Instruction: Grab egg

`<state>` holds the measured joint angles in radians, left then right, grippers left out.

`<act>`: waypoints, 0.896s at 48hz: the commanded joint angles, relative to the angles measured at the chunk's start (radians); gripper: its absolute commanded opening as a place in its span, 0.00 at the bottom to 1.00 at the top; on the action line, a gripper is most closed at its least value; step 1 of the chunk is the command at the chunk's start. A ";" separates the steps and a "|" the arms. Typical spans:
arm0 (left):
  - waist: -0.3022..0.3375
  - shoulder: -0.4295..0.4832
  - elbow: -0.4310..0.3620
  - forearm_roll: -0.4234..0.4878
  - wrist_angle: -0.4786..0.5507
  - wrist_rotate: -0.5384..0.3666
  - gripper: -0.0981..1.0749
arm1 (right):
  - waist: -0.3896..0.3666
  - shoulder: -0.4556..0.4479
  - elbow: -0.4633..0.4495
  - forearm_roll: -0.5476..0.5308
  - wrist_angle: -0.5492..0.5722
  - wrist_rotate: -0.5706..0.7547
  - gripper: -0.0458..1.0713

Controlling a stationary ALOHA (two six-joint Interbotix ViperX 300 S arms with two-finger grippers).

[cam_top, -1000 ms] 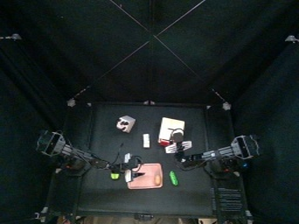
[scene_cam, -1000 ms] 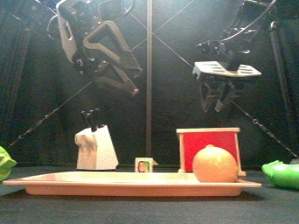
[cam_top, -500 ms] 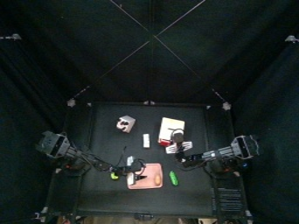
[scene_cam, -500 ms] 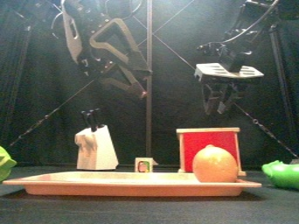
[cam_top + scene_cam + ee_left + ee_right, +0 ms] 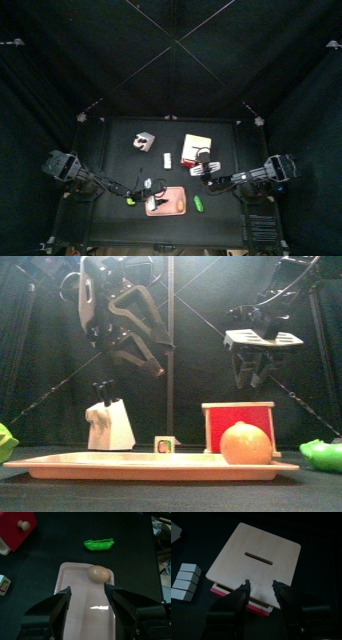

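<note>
Now egg (image 5: pixel 99 573) alone on pink tray (image 5: pixel 80 612), near end.

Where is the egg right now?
The egg sits at the right end of the pink tray in the front view, just in front of the red box, with a green pea pod lying off the tray nearby.

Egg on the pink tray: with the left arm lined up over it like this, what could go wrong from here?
1. The egg sits loose on the smooth pink tray near one end; a jaw nudging it during descent could roll it off the end.
2. The left gripper is open wide and high above the tray in the front view; closing off-centre on the rounded shell may squirt it out.
3. The green pea pod lies just beyond the tray, where an escaped egg might head.
</note>
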<state>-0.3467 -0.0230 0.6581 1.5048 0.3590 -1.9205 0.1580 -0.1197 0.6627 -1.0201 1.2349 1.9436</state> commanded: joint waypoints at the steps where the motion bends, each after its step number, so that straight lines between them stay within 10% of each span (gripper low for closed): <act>1: -0.015 -0.005 -0.032 -0.034 0.040 0.035 0.85 | -0.002 -0.035 -0.005 0.006 0.003 -0.002 0.75; 27: -0.029 0.061 -0.156 -0.313 0.140 0.436 0.85 | 0.008 -0.061 0.025 0.038 0.003 -0.002 0.75; 43: -0.003 0.169 -0.304 -0.538 0.127 0.449 0.85 | 0.012 -0.086 0.052 0.077 0.006 -0.002 0.75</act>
<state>-0.3605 0.1335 0.4142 1.0508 0.4878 -1.4711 0.1672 -0.1749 0.7179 -0.9495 1.2364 1.9436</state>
